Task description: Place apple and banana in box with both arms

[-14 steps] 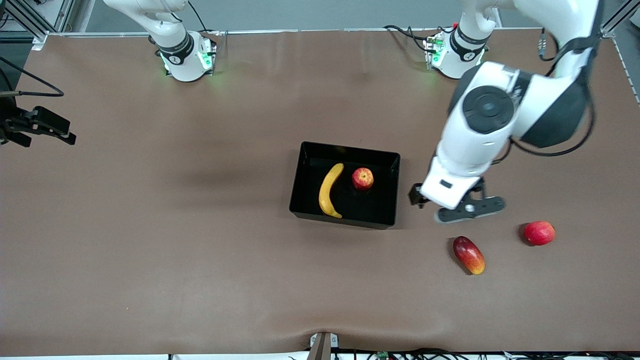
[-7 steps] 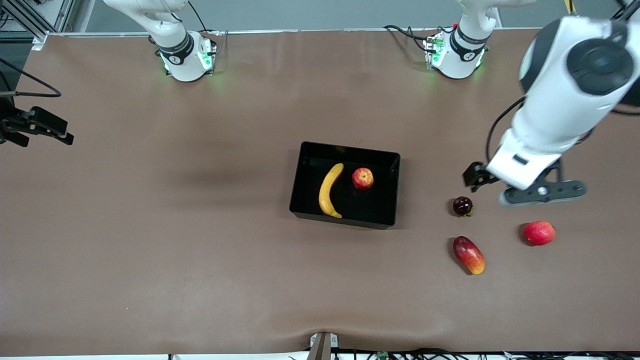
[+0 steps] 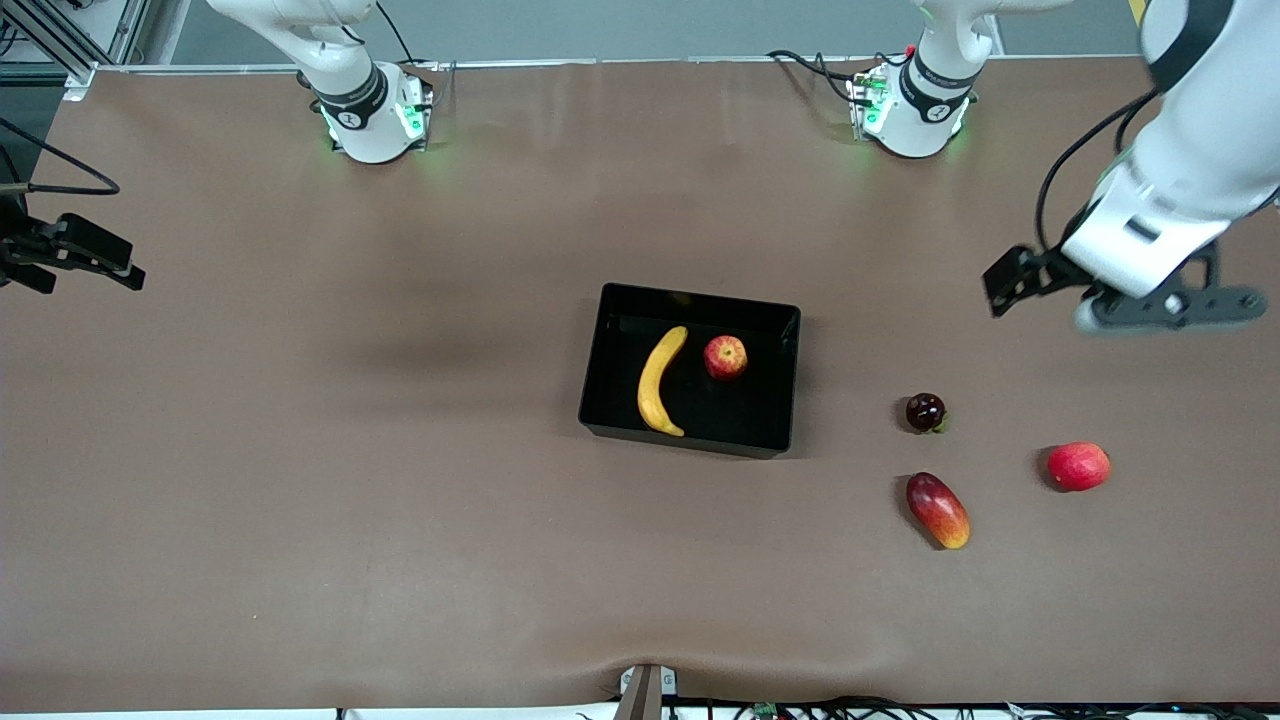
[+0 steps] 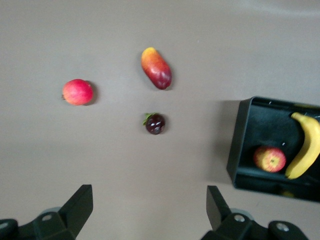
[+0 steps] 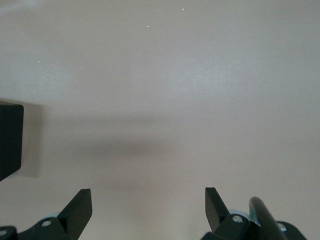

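Front view: box [image 3: 790, 380] sits mid-worktop [image 3: 400, 500], w/ banana [image 3: 659, 381] and apple [image 3: 725, 357] both lying inside it. Banana lies along the wall toward my right arm's end; apple is beside it, toward my left arm's end, small gap btw the two, not touching.

My left pincer [image 3: 1110, 290] hangs up in the air over bare worktop at my left arm's end, fingers spread wide, nothing btw them. Left wrist view shows the same: both fingertips [image 4: 80, 200] apart w/ only brown worktop in the gap.

My right pincer [image 3: 75, 262] is at the worktop's edge on my right arm's end, parked and waiting. Right wrist view: fingers [image 5: 82, 202] released, wide apart, empty, bare worktop under them. Dark corner at that view's edge, can't tell what it is.

Other fruit, all outside box, toward my left arm's end: small dark round fruit [image 3: 925, 411] w/ a bit of green on it, closest to the box; red-and-yellow mango [image 3: 938, 510] nearer the front camera than that one; pinkish-red round fruit [image 3: 1078, 466] farthest toward the end. All three sit apart from each other, none touching.
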Tool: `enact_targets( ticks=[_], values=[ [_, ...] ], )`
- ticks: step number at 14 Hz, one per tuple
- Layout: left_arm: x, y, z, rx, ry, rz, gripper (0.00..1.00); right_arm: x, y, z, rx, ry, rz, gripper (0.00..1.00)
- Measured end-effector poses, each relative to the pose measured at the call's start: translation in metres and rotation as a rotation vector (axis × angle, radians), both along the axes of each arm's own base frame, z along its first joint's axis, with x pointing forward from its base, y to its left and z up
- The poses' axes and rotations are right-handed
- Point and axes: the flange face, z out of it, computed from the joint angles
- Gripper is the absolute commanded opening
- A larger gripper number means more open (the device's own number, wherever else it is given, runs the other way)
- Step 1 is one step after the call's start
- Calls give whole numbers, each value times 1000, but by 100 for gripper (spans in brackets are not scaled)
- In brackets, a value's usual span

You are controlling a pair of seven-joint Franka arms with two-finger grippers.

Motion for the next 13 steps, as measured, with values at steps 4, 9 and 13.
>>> enact_targets(
  ticks=[4,9,13],
  values=[
    [-46,31,16,-7,14,-31,100,0,1,0,0,0,4,100],
    [-57,26,16,-4,33,-72,100,0,1,0,0,0,7,100],
    [-57,32,18,-4,34,-73,100,0,1,0,0,0,8,100]
  ],
)
